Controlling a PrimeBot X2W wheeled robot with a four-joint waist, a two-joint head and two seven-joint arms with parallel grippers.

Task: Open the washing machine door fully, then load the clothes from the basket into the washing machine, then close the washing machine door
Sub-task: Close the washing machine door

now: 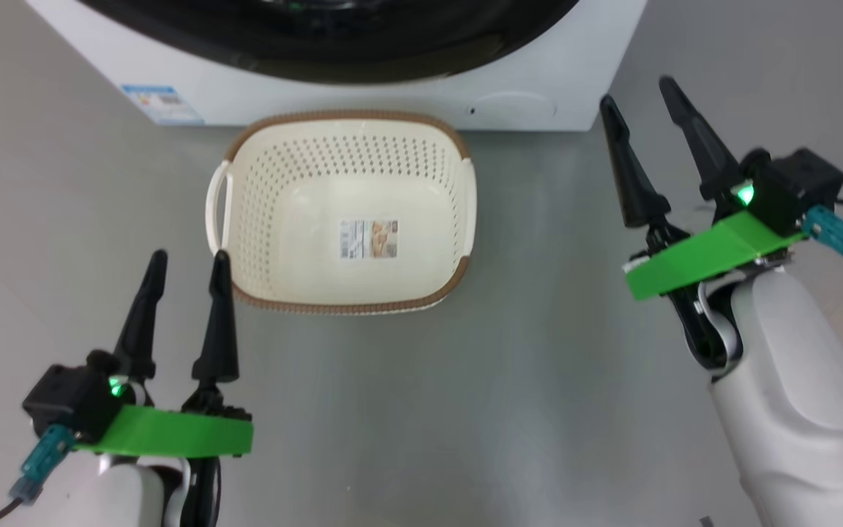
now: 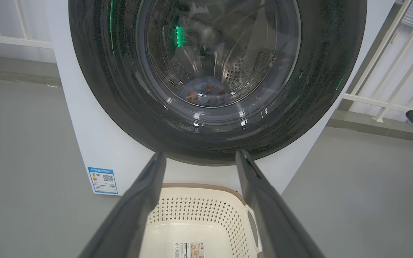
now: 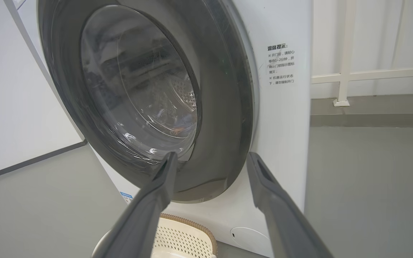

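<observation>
The washing machine (image 1: 392, 102) stands at the top of the head view, its black washing machine door (image 2: 102, 89) lying flat against the front. Through the glass the clothes (image 2: 203, 91) show as a bluish bundle with brown prints low in the steel drum. The cream basket (image 1: 352, 117) sits on the floor right before the machine, with just a sticker on its floor. My left gripper (image 1: 189, 255) is open beside the basket's near left corner. Off to the basket's right my right gripper (image 1: 637, 89) is open, near the machine's lower right corner. Neither holds anything.
Grey floor lies on both sides of the basket. A white railing (image 3: 342, 75) runs behind and to the right of the machine, and a white wall (image 3: 9, 89) stands to its left. A blue label (image 1: 162, 104) marks the lower front.
</observation>
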